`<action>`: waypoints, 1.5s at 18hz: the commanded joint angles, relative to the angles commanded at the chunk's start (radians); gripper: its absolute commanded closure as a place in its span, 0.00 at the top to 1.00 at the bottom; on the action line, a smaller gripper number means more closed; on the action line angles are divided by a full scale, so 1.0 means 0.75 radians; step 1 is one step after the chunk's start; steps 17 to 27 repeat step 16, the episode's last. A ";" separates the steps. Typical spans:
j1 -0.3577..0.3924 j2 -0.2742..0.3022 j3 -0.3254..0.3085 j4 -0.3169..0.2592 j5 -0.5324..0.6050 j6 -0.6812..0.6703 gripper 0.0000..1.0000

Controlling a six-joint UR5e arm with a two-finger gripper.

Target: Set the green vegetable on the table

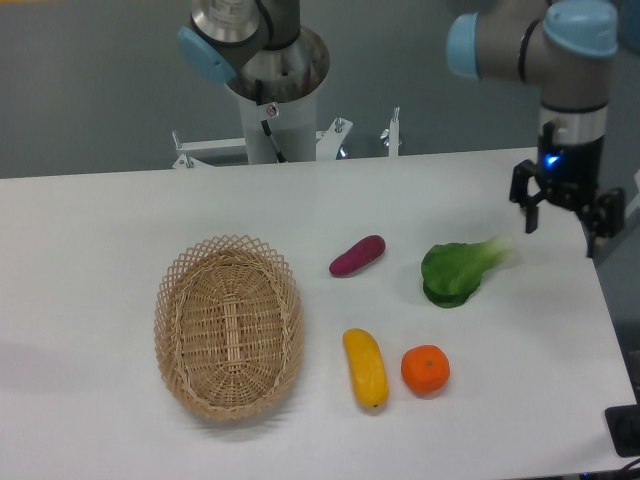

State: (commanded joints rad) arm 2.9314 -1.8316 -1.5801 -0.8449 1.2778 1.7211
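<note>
The green vegetable lies on the white table at the right, dark leaves toward the front left, pale stem end pointing up right. Its stem end looks slightly blurred. My gripper hangs above the table near the right edge, to the upper right of the vegetable. Its fingers are spread apart and hold nothing. It is apart from the vegetable.
An oval wicker basket stands empty at the left of centre. A purple eggplant-like piece lies left of the vegetable. A yellow oblong fruit and an orange lie in front. The arm's base stands at the back.
</note>
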 joint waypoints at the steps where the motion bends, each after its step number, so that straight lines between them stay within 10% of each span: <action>1: 0.014 0.002 0.014 -0.031 0.000 0.008 1.00; 9: 0.080 0.010 0.162 -0.352 -0.012 0.082 1.00; 27: 0.119 0.012 0.154 -0.395 -0.012 0.192 1.00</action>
